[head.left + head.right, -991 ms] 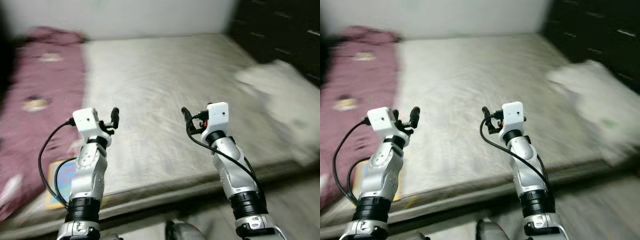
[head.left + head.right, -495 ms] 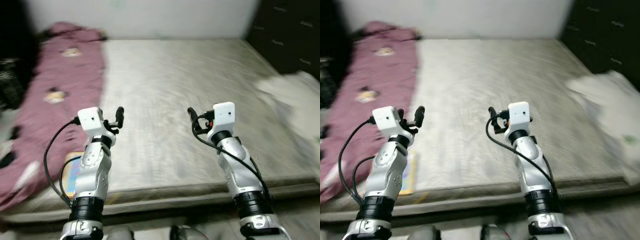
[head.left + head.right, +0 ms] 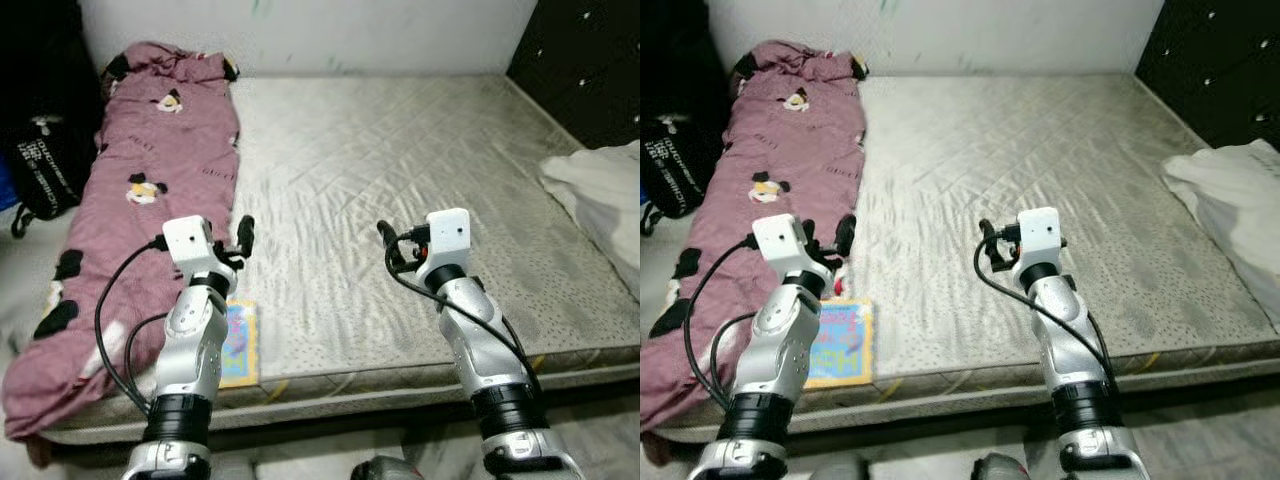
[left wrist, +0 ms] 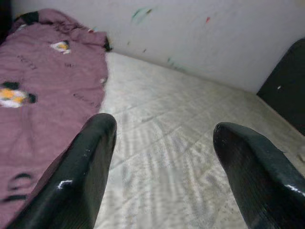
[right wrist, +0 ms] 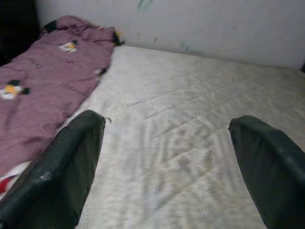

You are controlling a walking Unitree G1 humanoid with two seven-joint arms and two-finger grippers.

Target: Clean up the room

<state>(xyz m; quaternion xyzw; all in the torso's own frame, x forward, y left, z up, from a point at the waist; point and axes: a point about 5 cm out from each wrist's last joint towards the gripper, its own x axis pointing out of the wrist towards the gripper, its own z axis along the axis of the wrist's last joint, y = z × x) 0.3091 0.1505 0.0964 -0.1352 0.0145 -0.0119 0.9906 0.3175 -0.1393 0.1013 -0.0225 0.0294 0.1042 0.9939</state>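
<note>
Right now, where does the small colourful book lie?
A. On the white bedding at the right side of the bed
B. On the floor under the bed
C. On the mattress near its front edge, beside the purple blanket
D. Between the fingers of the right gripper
C. The colourful book lies flat on the mattress near its front edge, beside the purple blanket.

Both arms are being held raised and bent forward. The left gripper (image 4: pixel 159 162) and right gripper (image 5: pixel 167 167) are being kept spread, empty.

Home bedroom, bare mattress (image 3: pixel 400 150), maroon quilt (image 3: pixel 150 170), dark drawers (image 3: pixel 590 60)
</note>
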